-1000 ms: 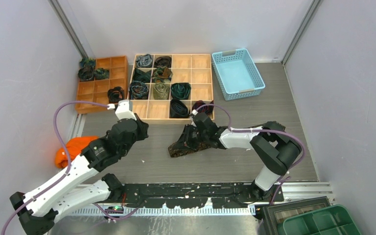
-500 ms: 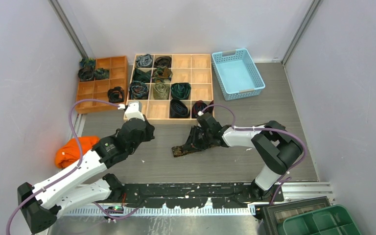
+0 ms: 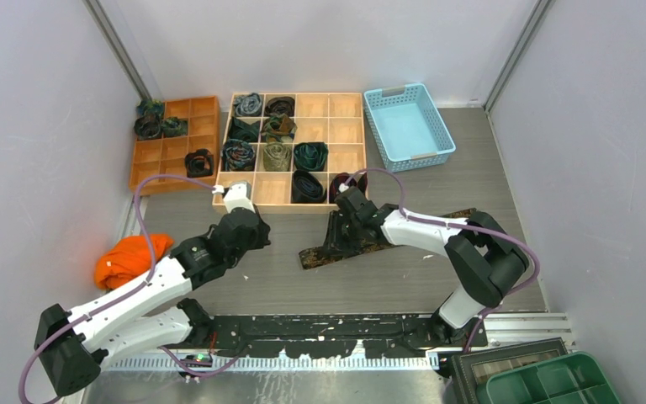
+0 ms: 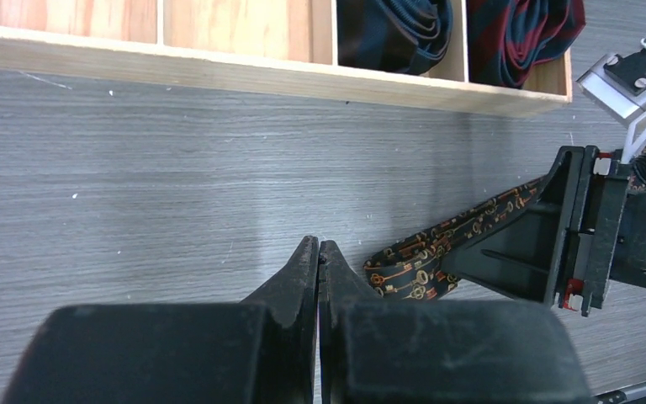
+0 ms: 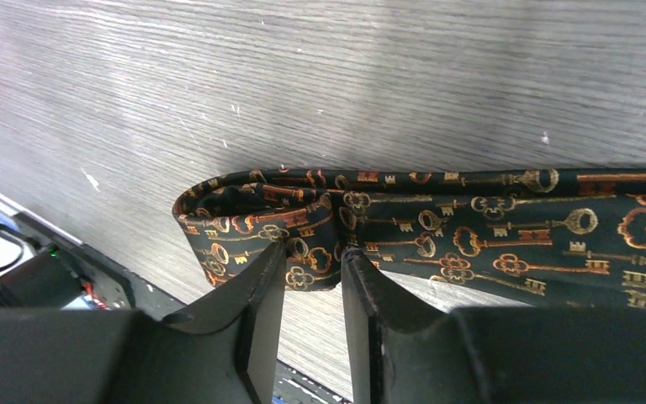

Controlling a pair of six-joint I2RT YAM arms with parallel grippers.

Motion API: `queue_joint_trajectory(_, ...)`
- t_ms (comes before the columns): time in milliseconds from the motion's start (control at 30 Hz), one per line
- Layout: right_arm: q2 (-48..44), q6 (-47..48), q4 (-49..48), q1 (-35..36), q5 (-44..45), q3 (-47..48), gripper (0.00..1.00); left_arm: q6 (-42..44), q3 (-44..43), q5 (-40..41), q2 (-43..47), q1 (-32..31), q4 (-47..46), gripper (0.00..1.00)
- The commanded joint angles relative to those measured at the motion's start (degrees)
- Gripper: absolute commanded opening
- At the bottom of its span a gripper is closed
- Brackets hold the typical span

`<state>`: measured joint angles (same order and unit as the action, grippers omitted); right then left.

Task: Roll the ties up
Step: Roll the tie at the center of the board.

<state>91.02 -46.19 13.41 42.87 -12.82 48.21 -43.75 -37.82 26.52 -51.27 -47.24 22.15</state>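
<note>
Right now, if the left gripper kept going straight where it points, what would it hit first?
Probably the wooden tray's front wall, past bare table; the key-patterned tie lies off to the side. Depth is unclear.

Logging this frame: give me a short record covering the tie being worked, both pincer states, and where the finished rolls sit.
tie in work: black fabric necktie with gold key pattern, a flat strip on the grey table, one end folded over, not yet a spiral
right pincer: shut on the tie's edge at the folded end
left pincer: shut, holding nothing, close to that end
finished rolls: rolled ties in the pale wooden grid tray; more in the orange divided tray
</note>
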Motion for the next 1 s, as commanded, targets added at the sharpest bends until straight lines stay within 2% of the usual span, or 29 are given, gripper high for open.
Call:
queue_joint_trajectory(0,1.4,2.3,4.1,2.1,4.3,4.1,0.36,-1.4,1.2,0.3,1.1,0.0,-4.0,0.00)
queue_joint_trajectory(167,5.7,3.8,9.4,6.1,9.7,9.0,0.33,-1.8,2.8,1.3,3.2,0.0,-2.8,0.00)
queue_joint_trajectory(333,5.3,4.4,14.5,9.3,18.2,13.9,0.34,-1.7,2.8,4.2,7.6,0.0,0.9,0.00)
queue_joint_trajectory(500,1.3,3.9,19.9,13.1,29.1,18.2,0.40,-2.8,-0.1,8.9,14.3,0.0,10.5,0.00)
queue_joint_trajectory(667,-0.1,3.7,26.1,18.4,35.0,23.0,0.43,-6.0,-3.0,15.2,25.2,0.0,21.3,0.00)
queue_joint_trajectory(833,6.3,4.8,31.3,24.5,37.8,30.8,0.45,-6.0,-7.0,19.4,34.0,0.0,27.6,0.00)
queue_joint_trajectory(967,14.0,5.7,34.4,27.2,39.6,37.0,0.54,-5.1,-9.9,19.5,35.0,0.0,29.7,0.00)
